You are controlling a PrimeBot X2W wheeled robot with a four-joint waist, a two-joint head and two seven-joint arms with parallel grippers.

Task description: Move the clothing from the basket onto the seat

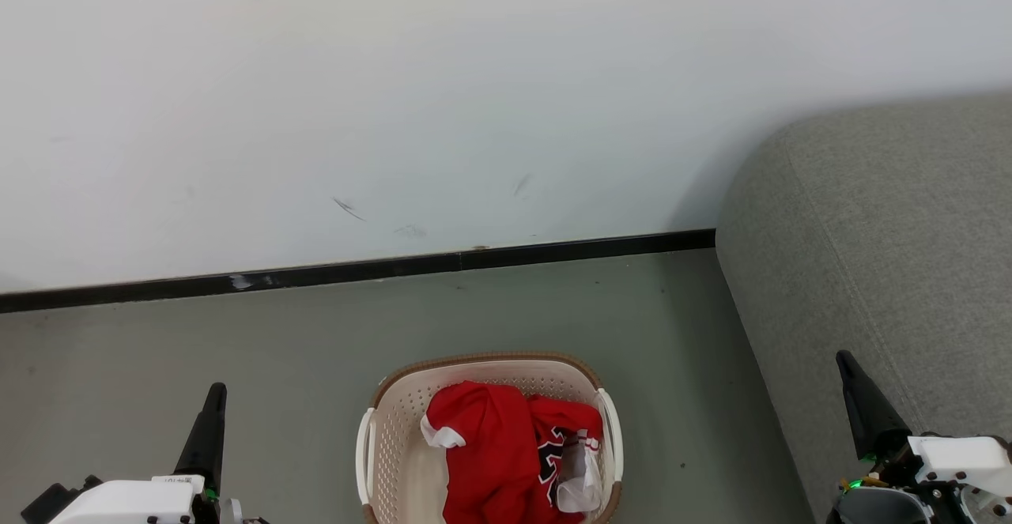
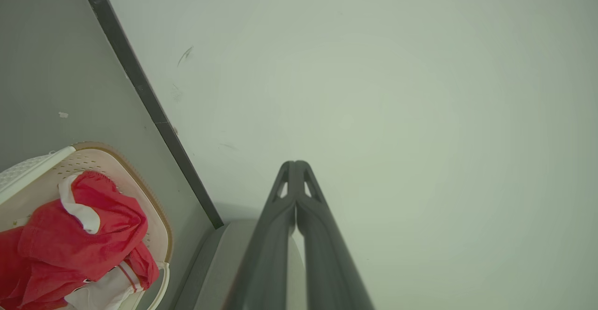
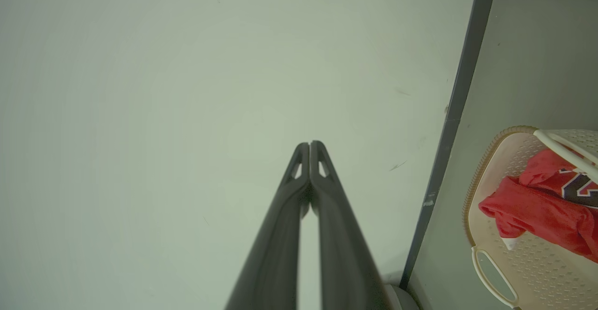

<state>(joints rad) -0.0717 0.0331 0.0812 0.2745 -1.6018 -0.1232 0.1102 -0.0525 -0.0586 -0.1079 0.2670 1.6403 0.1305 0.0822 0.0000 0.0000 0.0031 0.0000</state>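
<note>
Nothing moved yet: the clothing [image 1: 494, 461] sits in the laundry basket [image 1: 486, 361] at six o'clock (sofa [image 1: 885, 255] at three holds none). My left end effector [image 1: 215, 390] and right end effector [image 1: 844, 360] are clenched, empty.

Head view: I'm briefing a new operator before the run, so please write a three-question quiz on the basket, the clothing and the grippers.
1. Where does the red clothing lie?
2. True or false: the left gripper and the right gripper are both shut and empty.
3. In the head view, the sofa stands on which side of the basket? A left, B right, C underneath.
Key: 1 in the basket; 2 true; 3 B.
</note>
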